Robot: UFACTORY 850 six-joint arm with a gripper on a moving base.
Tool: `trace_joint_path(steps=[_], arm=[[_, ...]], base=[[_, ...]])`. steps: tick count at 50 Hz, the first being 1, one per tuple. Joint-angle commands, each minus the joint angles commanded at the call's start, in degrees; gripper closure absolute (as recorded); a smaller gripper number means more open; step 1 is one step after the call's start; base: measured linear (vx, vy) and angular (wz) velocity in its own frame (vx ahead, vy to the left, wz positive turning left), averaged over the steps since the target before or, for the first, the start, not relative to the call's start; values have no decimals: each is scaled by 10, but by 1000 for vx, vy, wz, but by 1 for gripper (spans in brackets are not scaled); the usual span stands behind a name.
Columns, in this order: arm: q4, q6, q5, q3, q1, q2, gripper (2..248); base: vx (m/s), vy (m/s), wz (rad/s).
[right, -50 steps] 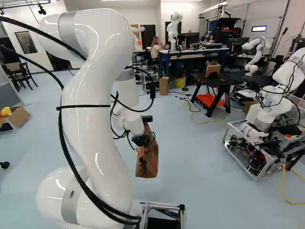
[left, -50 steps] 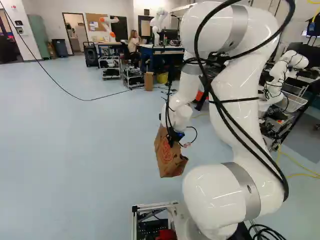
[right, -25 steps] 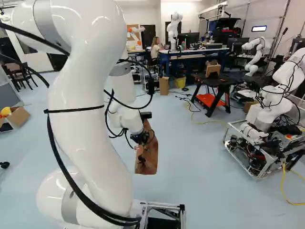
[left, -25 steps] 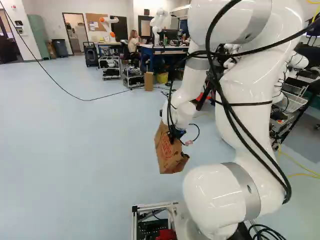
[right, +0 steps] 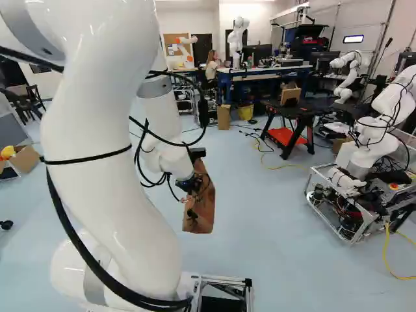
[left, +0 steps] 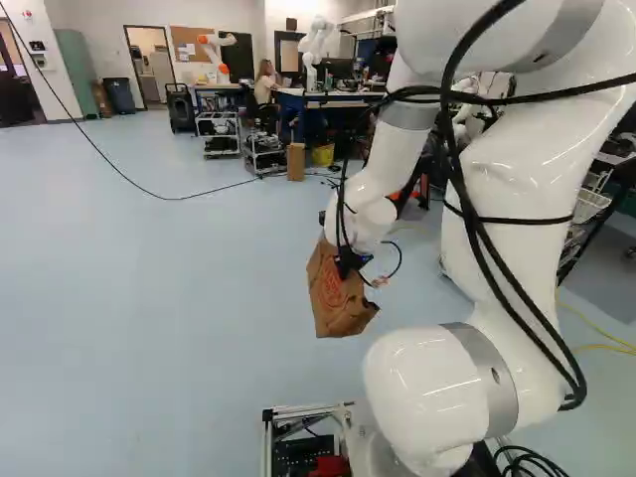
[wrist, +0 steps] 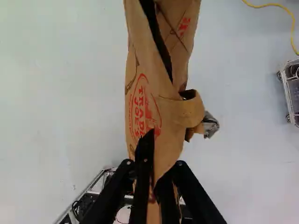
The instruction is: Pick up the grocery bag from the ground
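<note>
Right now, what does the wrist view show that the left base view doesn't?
Wrist view only: both fingers of the gripper shut on the bag, the long dark slit along the bag, and a crumpled silvery piece beside it.

Left base view only: the green locker, the yellow bin, and the bag's bottom edge, apparently off the floor.

Both: the bag, its red print, the gripper and the floor.

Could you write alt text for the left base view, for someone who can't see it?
A brown paper grocery bag hangs tilted from the black gripper of a large white robot arm. The arm, wrapped in black cables, fills the right side; pale blue floor spreads left toward a workbench at the back.
</note>
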Motion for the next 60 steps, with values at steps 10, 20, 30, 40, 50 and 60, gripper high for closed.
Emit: trace_joint_path(steps=[10,20,30,40,50,60], arm=[[0,0,1,4,0,9,231],[1,0,8,8,0,14,231],[3,0,21,15,0,24,231],[6,0,41,25,0,38,231],[10,0,67,39,0,57,231],[15,0,100,56,0,80,231]], base=[[0,0,0],[0,0,0],[0,0,0],[0,0,0],[0,0,0],[0,0,0]])
